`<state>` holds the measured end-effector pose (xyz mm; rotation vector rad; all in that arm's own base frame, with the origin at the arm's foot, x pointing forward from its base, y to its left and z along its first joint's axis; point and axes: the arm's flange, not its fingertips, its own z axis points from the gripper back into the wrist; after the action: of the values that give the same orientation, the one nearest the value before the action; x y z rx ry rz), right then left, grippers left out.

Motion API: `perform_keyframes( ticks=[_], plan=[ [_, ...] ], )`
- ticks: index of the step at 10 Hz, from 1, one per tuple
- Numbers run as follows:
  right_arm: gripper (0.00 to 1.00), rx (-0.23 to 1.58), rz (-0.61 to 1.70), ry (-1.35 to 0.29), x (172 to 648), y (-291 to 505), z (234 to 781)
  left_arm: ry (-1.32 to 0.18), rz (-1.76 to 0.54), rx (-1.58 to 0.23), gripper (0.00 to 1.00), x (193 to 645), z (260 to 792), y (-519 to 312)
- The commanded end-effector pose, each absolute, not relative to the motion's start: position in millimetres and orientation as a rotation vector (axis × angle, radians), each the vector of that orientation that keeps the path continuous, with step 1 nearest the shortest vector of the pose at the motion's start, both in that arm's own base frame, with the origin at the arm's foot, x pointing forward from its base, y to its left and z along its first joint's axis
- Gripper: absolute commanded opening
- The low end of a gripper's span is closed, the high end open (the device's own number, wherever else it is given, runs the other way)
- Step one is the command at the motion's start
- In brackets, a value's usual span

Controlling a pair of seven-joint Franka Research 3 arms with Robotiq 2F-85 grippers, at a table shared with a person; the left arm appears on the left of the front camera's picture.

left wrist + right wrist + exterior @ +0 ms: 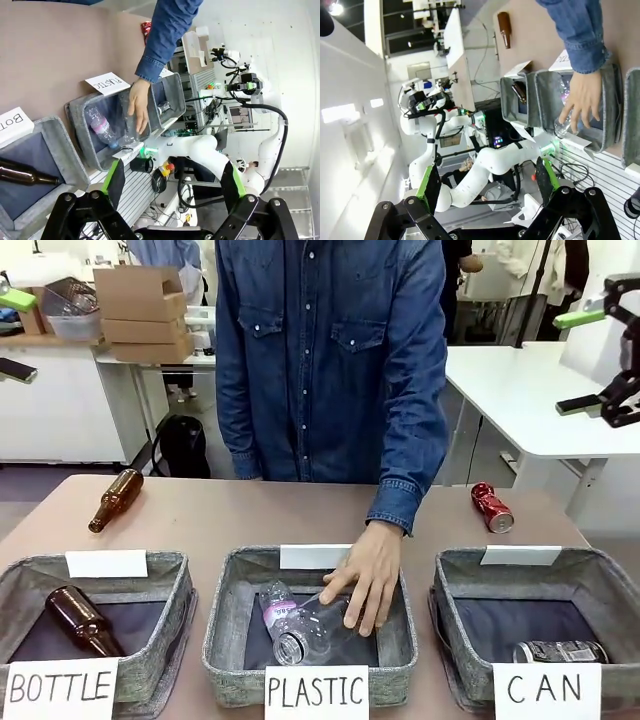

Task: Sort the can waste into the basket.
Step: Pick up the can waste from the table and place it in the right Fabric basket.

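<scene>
We saw the red can (492, 507) lying on its side on the brown surface (300, 515), at the right of the front frame, just above the far rim of the basket (447, 612) signed "CAN" and apart from it. Its long axis ran diagonally from upper left to lower right, with a silver end turned toward the lower right. The dark can (560, 651) lay on its side inside that basket, on the dark bottom near the front wall. Its long axis ran left to right across the frame, and one silver end faced left.

A person's arm in a denim sleeve (405, 495) reached down from the far side. The hand (362, 585) was palm down with its fingers spread over a clear bottle (305, 625) in the middle basket (222, 640), signed "PLASTIC".

The right end effector (581, 361) hung high at the right edge of the frame, well above the surface, with its green-padded fingers wide apart and nothing between them. In its wrist view the left end effector (174, 181) likewise had its fingers spread wide and empty, well clear of the baskets.
</scene>
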<state>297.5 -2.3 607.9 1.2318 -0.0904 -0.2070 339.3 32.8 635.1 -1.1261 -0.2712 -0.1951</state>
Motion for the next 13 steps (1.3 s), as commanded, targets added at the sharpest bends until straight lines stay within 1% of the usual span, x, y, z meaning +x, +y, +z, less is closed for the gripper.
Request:
perform_keyframes(
  ticks=[1,4,5,6,7,8,9,10,11,12,13],
  plan=[
    [1.0,1.226,-0.181,-0.091,298,-7,609,-0.268,-0.223,-1.12,1.0,338,635,36],
    [1.0,1.232,-0.207,-0.09,298,-2,608,-0.268,-0.223,-1.12,1.0,338,635,36],
    [1.0,0.642,-0.328,-0.183,318,24,601,-0.268,-0.223,-1.12,1.0,338,635,36],
    [1.0,0.223,-0.332,-0.168,332,36,591,-0.268,-0.223,-1.12,1.0,338,635,36],
    [1.0,-0.011,-0.341,-0.172,340,34,581,-0.268,-0.223,-1.12,1.0,338,635,36],
    [1.0,-0.148,-0.381,-0.203,342,22,572,-0.268,-0.223,-1.12,1.0,338,635,36],
    [1.0,-0.325,-0.411,-0.245,336,8,566,-0.268,-0.223,-1.12,1.0,338,635,36],
    [1.0,-0.286,-0.446,-0.27,328,-6,566,-0.268,-0.223,-1.12,1.0,338,635,36],
    [1.0,-0.26,-0.627,-0.387,322,-15,572,-0.268,-0.223,-1.12,1.0,338,635,36],
    [1.0,0.236,-0.275,-0.308,340,6,567,-0.268,-0.223,-1.12,1.0,338,635,36],
    [1.0,0.236,-0.275,-0.308,340,6,567,-0.268,-0.223,-1.12,1.0,338,635,36]
  ],
)
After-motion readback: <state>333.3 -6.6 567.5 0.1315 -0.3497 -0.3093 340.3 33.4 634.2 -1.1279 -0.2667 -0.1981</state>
